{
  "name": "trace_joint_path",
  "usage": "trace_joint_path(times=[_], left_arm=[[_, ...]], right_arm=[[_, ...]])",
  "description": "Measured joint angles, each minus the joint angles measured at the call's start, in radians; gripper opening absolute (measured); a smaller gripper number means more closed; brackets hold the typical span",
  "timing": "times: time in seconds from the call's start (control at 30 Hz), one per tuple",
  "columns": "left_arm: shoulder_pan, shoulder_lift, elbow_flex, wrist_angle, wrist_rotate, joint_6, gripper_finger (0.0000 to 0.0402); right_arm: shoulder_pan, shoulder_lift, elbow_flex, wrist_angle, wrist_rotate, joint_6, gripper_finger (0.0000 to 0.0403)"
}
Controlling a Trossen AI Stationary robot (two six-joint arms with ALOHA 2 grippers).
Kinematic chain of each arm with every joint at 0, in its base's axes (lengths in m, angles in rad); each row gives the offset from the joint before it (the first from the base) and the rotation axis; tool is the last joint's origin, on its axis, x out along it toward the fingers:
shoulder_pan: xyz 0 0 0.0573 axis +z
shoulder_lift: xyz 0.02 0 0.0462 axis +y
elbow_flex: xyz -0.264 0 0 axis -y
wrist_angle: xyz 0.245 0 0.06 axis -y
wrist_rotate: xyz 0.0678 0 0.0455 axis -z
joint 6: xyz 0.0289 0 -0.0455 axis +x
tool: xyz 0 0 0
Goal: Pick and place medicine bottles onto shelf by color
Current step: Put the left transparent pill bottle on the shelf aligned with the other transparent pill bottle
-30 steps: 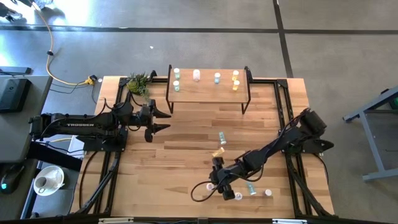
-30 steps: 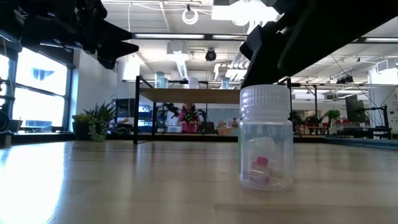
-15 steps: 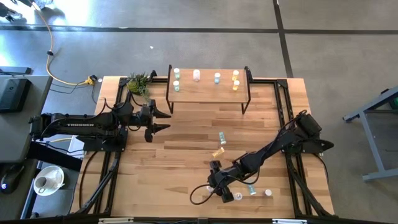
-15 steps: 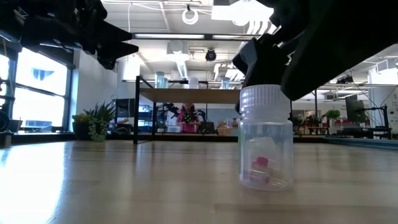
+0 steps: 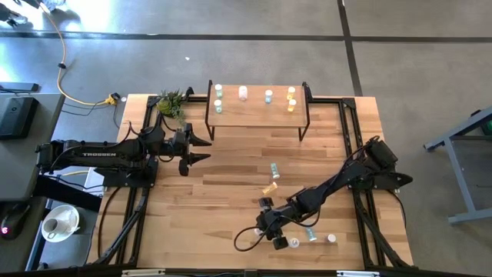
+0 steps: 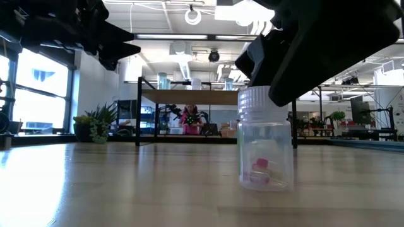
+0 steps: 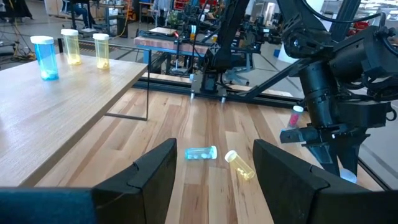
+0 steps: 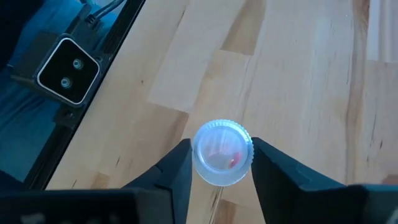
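The slatted wooden worktop (image 5: 231, 185) carries the low shelf (image 5: 257, 115) at its far edge, and on that board stand two teal-green bottles (image 5: 218, 98) at one end, a pinkish bottle (image 5: 243, 93), a light blue bottle (image 5: 268, 96) and two yellow bottles (image 5: 291, 99) at the other end. The right arm reaches in a long, low diagonal from its base at the worktop's right side toward the near middle, its wrist bent down so that the right hand (image 5: 270, 232) points at the wood. Its fingers (image 8: 171, 168) are spread and straddle a clear bottle with pink contents (image 8: 222, 152); they sit just beside the white cap on either side, and whether they touch it cannot be told. The low view shows this bottle (image 6: 266, 140) standing upright on the wood beneath the dark hand. The left arm lies stretched out from the left side, and the left hand (image 5: 200, 148) waits with its fingers apart above the worktop just before the shelf's left leg. A light blue bottle on its side (image 5: 274, 170) and a yellow bottle on its side (image 5: 269, 187) lie mid-worktop, well apart from both hands. Three more small bottles (image 5: 311, 234) are near the front edge, just right of the right hand, two standing and the middle one on its side.
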Motion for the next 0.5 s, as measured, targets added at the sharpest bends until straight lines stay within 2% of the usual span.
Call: trace_joint_path(times=[0.23, 0.5], left_arm=[[0.0, 0.0, 0.0, 0.0, 0.0, 0.0, 0.02], [0.0, 0.0, 0.0, 0.0, 0.0, 0.0, 0.02]], right_arm=[[-0.025, 0.0, 0.021, -0.016, 0.031, -0.018, 0.0127], [-0.112, 0.0, 0.148, -0.084, 0.045, -0.122, 0.0128]])
